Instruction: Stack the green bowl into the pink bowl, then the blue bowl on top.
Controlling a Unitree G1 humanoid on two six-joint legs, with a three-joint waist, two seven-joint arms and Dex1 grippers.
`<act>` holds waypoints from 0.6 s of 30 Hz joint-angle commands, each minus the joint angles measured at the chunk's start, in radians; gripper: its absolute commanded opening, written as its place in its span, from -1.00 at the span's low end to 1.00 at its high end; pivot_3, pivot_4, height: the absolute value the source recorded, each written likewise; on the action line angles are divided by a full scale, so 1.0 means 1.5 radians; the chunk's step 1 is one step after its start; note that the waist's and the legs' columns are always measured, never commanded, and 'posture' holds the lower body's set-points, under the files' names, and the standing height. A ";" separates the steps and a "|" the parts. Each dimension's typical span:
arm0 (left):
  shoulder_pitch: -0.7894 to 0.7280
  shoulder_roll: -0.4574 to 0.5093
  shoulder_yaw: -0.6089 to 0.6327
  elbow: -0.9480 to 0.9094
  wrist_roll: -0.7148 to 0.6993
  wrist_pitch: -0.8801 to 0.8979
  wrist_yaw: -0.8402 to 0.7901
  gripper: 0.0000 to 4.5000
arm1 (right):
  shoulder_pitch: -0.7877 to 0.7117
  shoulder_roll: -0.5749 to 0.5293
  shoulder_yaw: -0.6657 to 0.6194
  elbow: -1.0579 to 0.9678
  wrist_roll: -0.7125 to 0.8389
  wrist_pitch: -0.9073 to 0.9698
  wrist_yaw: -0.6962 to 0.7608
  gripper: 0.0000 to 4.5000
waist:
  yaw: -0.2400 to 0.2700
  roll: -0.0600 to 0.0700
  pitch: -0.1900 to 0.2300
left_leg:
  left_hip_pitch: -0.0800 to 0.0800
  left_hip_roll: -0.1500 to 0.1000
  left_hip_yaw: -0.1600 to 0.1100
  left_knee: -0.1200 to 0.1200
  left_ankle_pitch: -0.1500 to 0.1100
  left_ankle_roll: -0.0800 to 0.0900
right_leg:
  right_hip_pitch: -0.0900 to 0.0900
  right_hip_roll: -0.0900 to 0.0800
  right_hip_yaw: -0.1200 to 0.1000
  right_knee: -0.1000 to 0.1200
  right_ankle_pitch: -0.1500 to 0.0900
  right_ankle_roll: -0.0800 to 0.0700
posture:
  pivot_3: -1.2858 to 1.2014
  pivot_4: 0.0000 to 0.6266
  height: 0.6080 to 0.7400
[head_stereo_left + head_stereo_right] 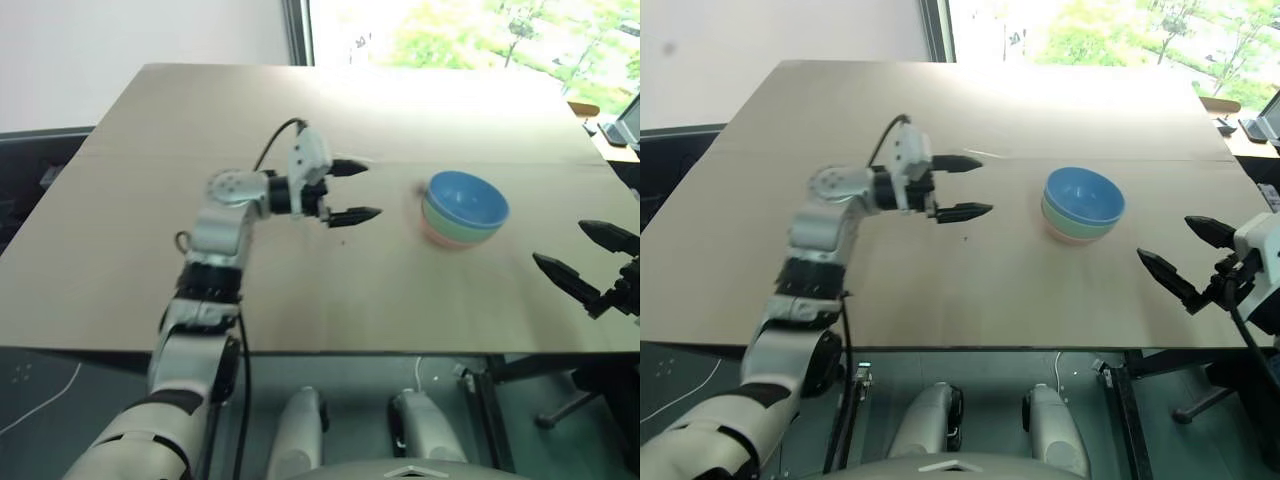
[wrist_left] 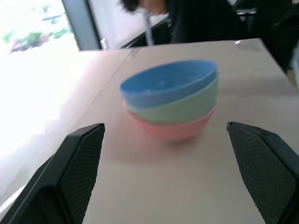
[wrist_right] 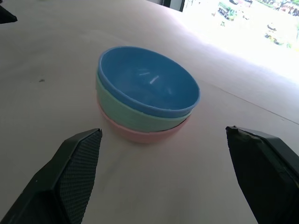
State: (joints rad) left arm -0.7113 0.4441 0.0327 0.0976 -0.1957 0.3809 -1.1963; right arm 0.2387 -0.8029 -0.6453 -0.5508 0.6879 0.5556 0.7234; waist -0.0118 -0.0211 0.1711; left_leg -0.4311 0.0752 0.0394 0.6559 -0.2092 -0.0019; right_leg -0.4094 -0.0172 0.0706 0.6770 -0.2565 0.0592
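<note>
Blue bowl: topmost of a nested stack, seated in the green bowl, which sits in the pink bowl; the stack stands on the wooden table, right of centre. Left gripper: to the stack's left, clear of it, pointing at it, jaws spread, nothing between them. Right gripper: near right of the stack, apart from it, jaws spread wide, empty.
</note>
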 commanded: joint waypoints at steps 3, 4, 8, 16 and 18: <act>0.099 0.105 0.085 -0.165 -0.069 0.071 0.034 0.97 | 0.038 -0.025 -0.093 0.012 0.026 -0.001 0.069 1.00 | 0.001 0.000 0.000 | 0.000 0.000 0.000 0.001 0.000 0.000 | 0.000 0.000 0.000 0.001 0.000 0.000 | 0.03 -0.52 1.00; 0.119 0.125 0.107 -0.179 -0.090 0.091 0.037 0.97 | 0.049 -0.030 -0.101 0.016 0.026 -0.001 0.084 1.00 | 0.001 0.000 -0.001 | 0.001 0.000 0.000 0.001 0.000 0.000 | 0.001 0.000 0.000 0.001 0.000 0.000 | 0.03 -0.52 1.00; 0.199 0.195 0.175 -0.220 -0.157 0.149 0.031 0.97 | 0.065 -0.049 -0.103 0.038 0.018 0.000 0.121 1.00 | -0.002 -0.001 -0.001 | 0.001 0.000 0.000 0.002 0.000 0.000 | 0.001 0.000 0.000 0.001 0.000 0.000 | 0.03 -0.52 1.00; 0.265 0.288 0.195 -0.219 -0.220 0.157 -0.025 0.97 | 0.047 -0.086 -0.089 0.080 0.014 0.011 0.156 1.00 | 0.001 -0.001 -0.001 | 0.001 0.000 0.001 0.002 0.000 0.000 | 0.001 0.000 0.000 0.000 0.000 0.000 | 0.03 -0.52 1.00; 0.268 0.297 0.189 -0.218 -0.228 0.157 -0.027 0.97 | 0.046 -0.088 -0.086 0.080 0.013 0.014 0.158 1.00 | 0.001 -0.001 -0.001 | 0.001 0.000 0.001 0.002 0.000 0.000 | 0.001 0.000 0.000 0.000 -0.001 -0.001 | 0.03 -0.52 1.00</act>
